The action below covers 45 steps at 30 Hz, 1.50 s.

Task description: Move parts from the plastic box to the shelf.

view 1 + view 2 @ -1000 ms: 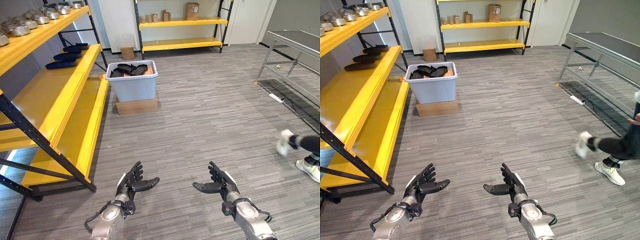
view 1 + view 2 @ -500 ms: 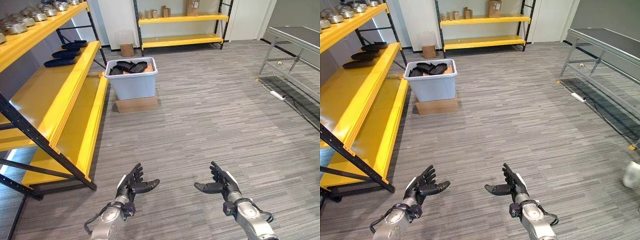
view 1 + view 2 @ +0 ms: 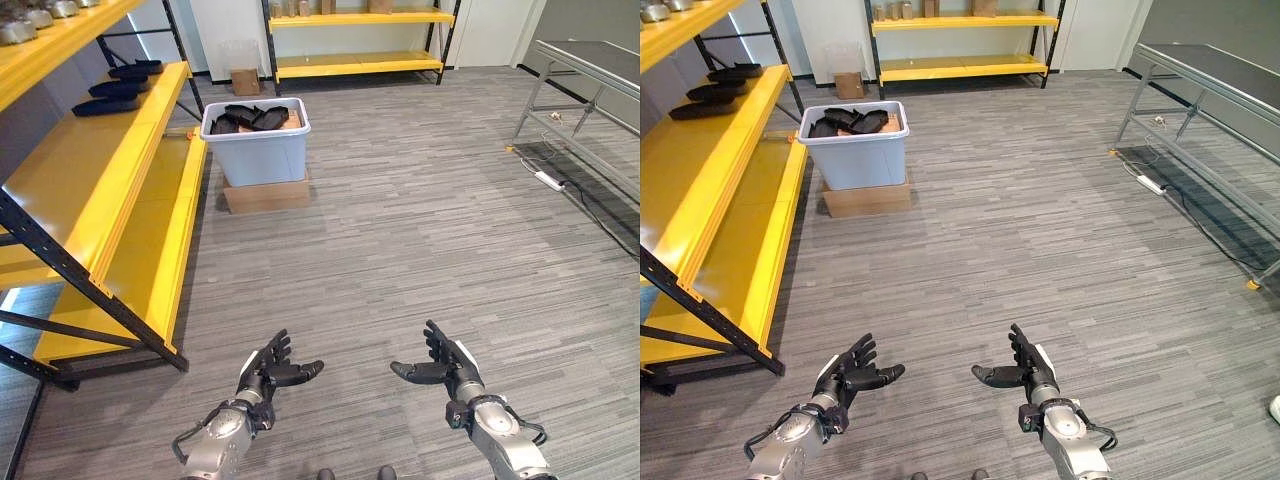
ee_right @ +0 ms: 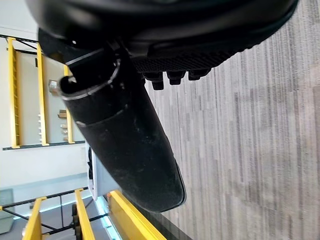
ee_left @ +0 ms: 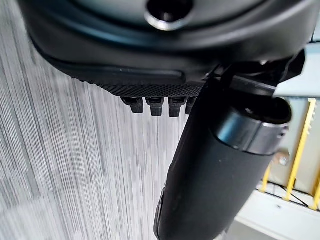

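Over grey floor, open empty hands (image 3: 268,372).

A second ago a person strides along the right edge of the room, a white shoe lifted over the carpet; half a second ago just that shoe shows there in the right eye view. Now there is a sliver of white shoe (image 3: 1275,408) at the right edge of the right eye view. The rest of the picture shifts as one, box (image 3: 258,152) and shelf (image 3: 90,180) together, which is the camera moving. Both hands hold the same open, palms-inward pose, well above the floor.
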Available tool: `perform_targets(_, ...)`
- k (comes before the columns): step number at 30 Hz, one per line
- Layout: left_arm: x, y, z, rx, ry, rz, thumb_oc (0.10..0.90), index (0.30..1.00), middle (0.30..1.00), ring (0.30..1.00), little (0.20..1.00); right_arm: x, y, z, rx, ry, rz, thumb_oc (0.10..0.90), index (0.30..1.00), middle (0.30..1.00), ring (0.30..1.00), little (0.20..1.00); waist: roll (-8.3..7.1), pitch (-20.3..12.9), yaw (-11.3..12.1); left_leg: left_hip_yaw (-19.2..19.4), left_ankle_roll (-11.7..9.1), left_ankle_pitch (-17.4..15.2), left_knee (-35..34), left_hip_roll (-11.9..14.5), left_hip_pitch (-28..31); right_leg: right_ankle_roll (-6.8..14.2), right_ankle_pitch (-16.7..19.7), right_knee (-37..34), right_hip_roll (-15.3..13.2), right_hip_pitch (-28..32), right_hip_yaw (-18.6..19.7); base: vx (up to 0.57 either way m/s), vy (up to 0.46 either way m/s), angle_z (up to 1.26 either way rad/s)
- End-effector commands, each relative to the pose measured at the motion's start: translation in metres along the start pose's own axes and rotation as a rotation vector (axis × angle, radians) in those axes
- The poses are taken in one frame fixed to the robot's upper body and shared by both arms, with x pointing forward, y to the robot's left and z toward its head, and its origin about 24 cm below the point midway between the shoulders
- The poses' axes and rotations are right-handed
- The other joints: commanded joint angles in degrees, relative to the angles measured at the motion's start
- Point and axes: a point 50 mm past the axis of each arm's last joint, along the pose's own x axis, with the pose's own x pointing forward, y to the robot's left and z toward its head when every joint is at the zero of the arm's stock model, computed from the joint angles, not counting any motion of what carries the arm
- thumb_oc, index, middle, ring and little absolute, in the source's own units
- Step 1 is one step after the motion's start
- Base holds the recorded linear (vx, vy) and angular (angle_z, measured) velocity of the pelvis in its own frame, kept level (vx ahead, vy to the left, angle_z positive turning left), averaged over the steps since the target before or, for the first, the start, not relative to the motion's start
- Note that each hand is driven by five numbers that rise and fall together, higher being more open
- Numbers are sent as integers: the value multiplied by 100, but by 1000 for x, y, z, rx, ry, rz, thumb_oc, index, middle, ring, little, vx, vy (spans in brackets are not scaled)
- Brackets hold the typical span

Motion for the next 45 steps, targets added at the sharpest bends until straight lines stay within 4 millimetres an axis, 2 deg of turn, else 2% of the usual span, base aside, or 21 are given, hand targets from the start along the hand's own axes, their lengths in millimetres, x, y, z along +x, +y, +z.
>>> perform_targets(1,18,-17,66,93,-228,-75,900,1000,1000,1000,1000,18,9,76,19,-328,35,900,1000,1000,1000,1000,107,-62,23,-91,71,-692,105,141,-3,350,13,2281,-463,-954,52,-11,107,-6)
perform_targets(3,18,-19,67,113,-227,-68,900,1000,1000,1000,1000,17,8,77,12,-329,38,900,1000,1000,1000,1000,88,-13,-4,-147,64,-704,95,83,25,348,104,2174,-406,-1105,74,74,43,-6)
perform_targets(6,18,-18,68,117,-223,-64,900,1000,1000,1000,1000,16,5,77,14,-333,44,900,1000,1000,1000,1000,14,31,-86,-251,37,-793,123,2,116,364,223,1502,-271,-1227,146,162,-68,4)
perform_targets(8,17,-20,75,170,-257,-79,900,1000,1000,1000,1000,14,4,78,25,-350,39,900,1000,1000,1000,1000,-61,102,-159,-402,23,-909,179,-41,237,444,486,444,-182,-1397,287,271,-217,11)
perform_targets(10,14,-21,77,227,-287,-74,900,1000,1000,1000,1000,12,2,77,40,-358,40,900,1000,1000,1000,1000,-81,147,-188,-521,9,-966,206,-59,321,523,704,11,-174,-1553,396,312,-231,24)
perform_targets(14,8,-24,62,235,-244,-134,900,1000,1000,1000,1000,8,0,72,48,-370,30,900,1000,1000,1000,1000,-112,232,-243,-720,66,-1186,376,-105,484,623,941,-526,-179,-1820,517,388,-215,31)
perform_targets(18,4,-30,56,238,-260,-167,900,1000,1000,1000,1000,4,-2,76,50,-397,0,900,1000,1000,1000,1000,-218,179,-422,-785,193,-1560,854,-221,404,610,1037,-355,-150,-1742,1034,416,-262,39)
perform_targets(20,3,-31,55,234,-263,-168,900,1000,1000,1000,1000,4,-2,77,48,-397,-1,900,1000,1000,1000,1000,-231,175,-428,-720,186,-1656,989,-202,393,594,996,-197,-180,-1705,1048,264,-192,71)
perform_targets(25,0,-36,62,176,-283,-213,900,1000,1000,1000,1000,6,-8,86,16,-415,-14,900,1000,1000,1000,1000,-102,173,-471,-448,-4,-1972,1408,155,386,289,227,750,-200,-1704,835,359,-255,32)
perform_targets(27,0,-40,67,145,-292,-234,900,1000,1000,1000,1000,5,-9,87,-9,-409,-13,900,1000,1000,1000,1000,-53,159,-551,-345,-62,-2066,1493,275,382,219,69,1074,-188,-1912,837,338,-220,37)
perform_targets(29,-1,-41,67,134,-296,-236,900,1000,1000,1000,1000,4,-9,86,-16,-404,-10,900,1000,1000,1000,1000,-33,144,-588,-355,-69,-2113,1537,287,396,206,24,1242,-163,-2044,871,312,-202,25)
perform_targets(33,-5,-39,61,111,-293,-224,900,1000,1000,1000,1000,2,-11,81,-42,-389,-2,900,1000,1000,1000,1000,32,28,-648,-379,-193,-1983,1634,349,522,72,-134,1358,-42,-2089,829,263,-199,5)
perform_targets(34,-6,-38,58,105,-291,-205,900,1000,1000,1000,1000,1,-12,79,-51,-380,-4,900,1000,1000,1000,1000,78,-73,-679,-355,-287,-1718,1834,399,554,-56,-246,1323,59,-2021,763,237,-213,-1)
perform_targets(35,-6,-37,58,103,-291,-202,900,1000,1000,1000,1000,1,-13,79,-51,-379,-3,900,1000,1000,1000,1000,86,-87,-684,-357,-307,-1657,1887,403,549,-83,-267,1307,82,-1999,751,377,-380,-2)
perform_targets(36,-4,-34,55,80,-286,-167,900,1000,1000,1000,1000,0,-16,75,-56,-364,1,900,1000,1000,1000,1000,127,-210,-729,-245,-507,-1112,2431,417,445,-294,-421,1125,256,-1778,632,212,-248,1)
perform_targets(39,-2,-34,56,67,-291,-152,900,1000,1000,1000,1000,-2,-19,72,-60,-354,9,900,1000,1000,1000,1000,74,-263,-737,-36,-677,-640,3529,407,-37,-475,-497,831,303,-1440,536,179,-236,16)
perform_targets(40,-1,-35,56,64,-289,-148,900,1000,1000,1000,1000,-3,-19,70,-68,-351,5,900,1000,1000,1000,1000,40,-255,-703,-14,-675,-642,4066,373,-378,-520,-513,715,310,-1259,500,159,-203,6)
perform_targets(42,1,-35,56,71,-289,-145,900,1000,1000,1000,1000,-3,-20,66,-62,-345,4,900,1000,1000,1000,1000,-27,-250,-621,-22,-606,-685,4435,232,-851,-525,-507,578,286,-1063,523,151,-138,0)
perform_targets(43,2,-34,56,83,-292,-134,900,1000,1000,1000,1000,-3,-20,64,-55,-343,8,900,1000,1000,1000,1000,-67,-183,-528,29,-491,-836,4420,188,-1225,-494,-541,494,307,-829,577,162,-93,-8)
perform_targets(45,1,-28,56,88,-292,-108,900,1000,1000,1000,1000,-1,-17,64,-56,-342,20,900,1000,1000,1000,1000,-161,-125,-434,152,-330,-973,3989,202,-1477,-450,-548,425,283,-645,650,217,-53,-7)
